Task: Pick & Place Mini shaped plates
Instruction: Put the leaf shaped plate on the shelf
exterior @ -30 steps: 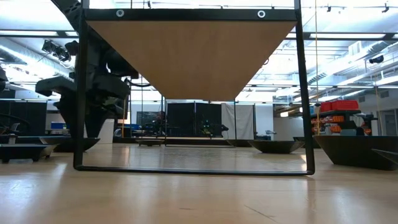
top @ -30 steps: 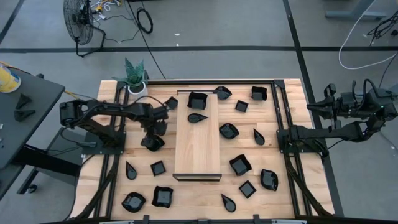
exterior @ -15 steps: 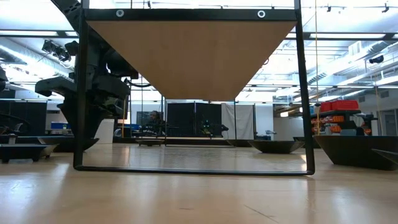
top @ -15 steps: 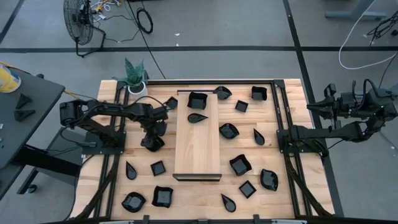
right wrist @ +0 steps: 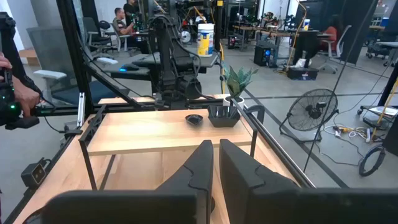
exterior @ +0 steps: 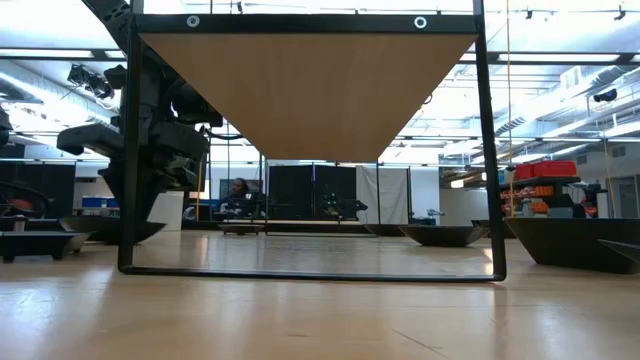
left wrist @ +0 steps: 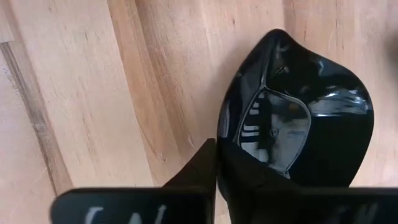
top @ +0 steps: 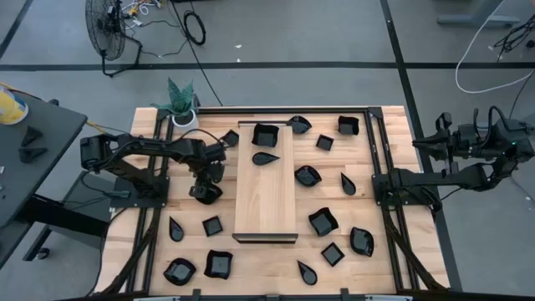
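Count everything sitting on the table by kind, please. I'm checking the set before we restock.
black mini plates: 17
pale wooden board: 1
potted plant: 1
Total: 19

Long wooden board (top: 266,182) filling the table's middle; black plates (top: 323,221) scattered thick on its right, sparser left; potted plant (top: 180,102) blocking far left corner
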`<state>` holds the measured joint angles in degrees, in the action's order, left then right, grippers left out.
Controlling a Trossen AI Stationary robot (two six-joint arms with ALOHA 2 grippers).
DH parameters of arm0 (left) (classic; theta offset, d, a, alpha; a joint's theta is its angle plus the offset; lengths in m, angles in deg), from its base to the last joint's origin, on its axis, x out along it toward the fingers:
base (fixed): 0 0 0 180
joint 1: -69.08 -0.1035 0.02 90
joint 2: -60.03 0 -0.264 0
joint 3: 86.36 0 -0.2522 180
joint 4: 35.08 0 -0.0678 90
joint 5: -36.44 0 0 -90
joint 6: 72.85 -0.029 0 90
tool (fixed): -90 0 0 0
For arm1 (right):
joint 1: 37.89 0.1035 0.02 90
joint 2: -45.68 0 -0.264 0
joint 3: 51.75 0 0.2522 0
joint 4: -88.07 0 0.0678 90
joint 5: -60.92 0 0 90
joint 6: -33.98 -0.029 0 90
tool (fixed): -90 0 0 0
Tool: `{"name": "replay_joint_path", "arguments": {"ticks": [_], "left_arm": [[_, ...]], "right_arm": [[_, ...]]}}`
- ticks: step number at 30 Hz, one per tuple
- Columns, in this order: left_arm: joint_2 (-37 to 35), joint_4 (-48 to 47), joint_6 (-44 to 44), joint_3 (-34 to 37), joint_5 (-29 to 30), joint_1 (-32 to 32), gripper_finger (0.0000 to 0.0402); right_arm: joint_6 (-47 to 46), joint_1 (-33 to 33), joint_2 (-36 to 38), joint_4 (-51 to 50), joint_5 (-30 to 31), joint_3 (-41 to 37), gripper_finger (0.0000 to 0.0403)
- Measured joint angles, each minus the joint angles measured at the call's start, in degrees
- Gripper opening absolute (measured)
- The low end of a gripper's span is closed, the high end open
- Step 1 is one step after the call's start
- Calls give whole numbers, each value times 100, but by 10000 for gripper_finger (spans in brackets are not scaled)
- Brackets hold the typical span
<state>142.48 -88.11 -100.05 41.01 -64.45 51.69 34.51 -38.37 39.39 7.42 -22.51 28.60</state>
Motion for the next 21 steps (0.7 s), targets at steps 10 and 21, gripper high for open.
{"name": "replay_joint_path", "arguments": {"ticks": [10, 21], "left_arm": [[-2, -38, -2, -11, -8, 0, 7], [-47, -1280, -175, -781, -36, -192, 3]], "right_arm": [[-1, 1, 1, 0, 0, -1, 34], [-2, -1, 1, 0, 2, -2, 34]]}}
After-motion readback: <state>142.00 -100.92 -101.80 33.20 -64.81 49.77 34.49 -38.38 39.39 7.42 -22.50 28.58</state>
